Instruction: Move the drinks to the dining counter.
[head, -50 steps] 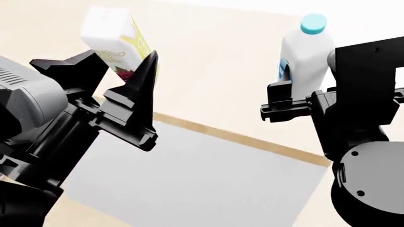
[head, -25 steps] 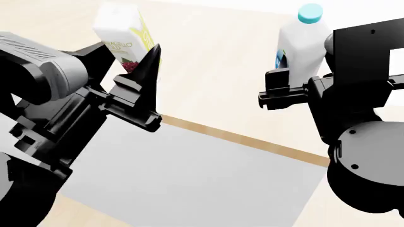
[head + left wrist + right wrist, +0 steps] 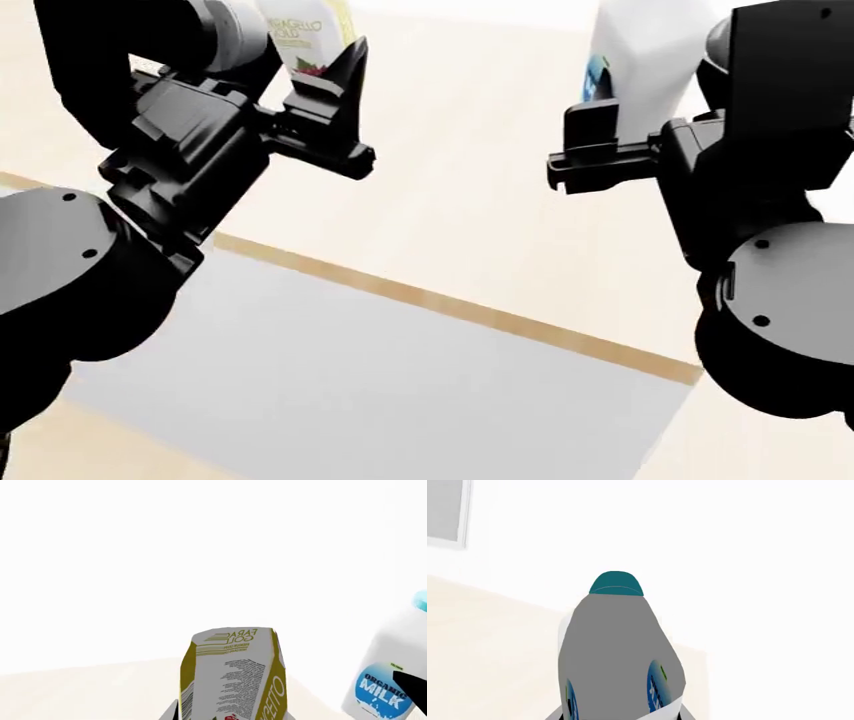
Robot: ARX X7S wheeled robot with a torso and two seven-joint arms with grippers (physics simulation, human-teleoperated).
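Arms are both raised high over the desk (image 3: 441, 180), the left reaching up and forward with its wrist bent so the left end effector (image 3: 300, 75) points toward the upper edge of the head view, the right held more level with the right end effector (image 3: 621, 120) pointing inward. Between the left fingers sits the small raspberry carton (image 3: 233, 672), white and yellow-green, tilted a little; the fingers are closed against its lower sides, and only its lower label shows in the head view above the black fingertip (image 3: 350, 70). The right end effector is closed around the lower body of the tall white milk bottle (image 3: 620, 650), which stands upright in the grip, its teal cap (image 3: 616, 584) above the fingers. From the left wrist camera the bottle appears just beside the carton, its blue label (image 3: 381, 690) facing the lens. Both drinks seem to hang clear of the desk surface, though the contact is hard to judge from these angles. The pale beige desk top spreads beneath and beyond both end effectors, its tan edge (image 3: 467, 310) and grey panel (image 3: 374, 390) below them.
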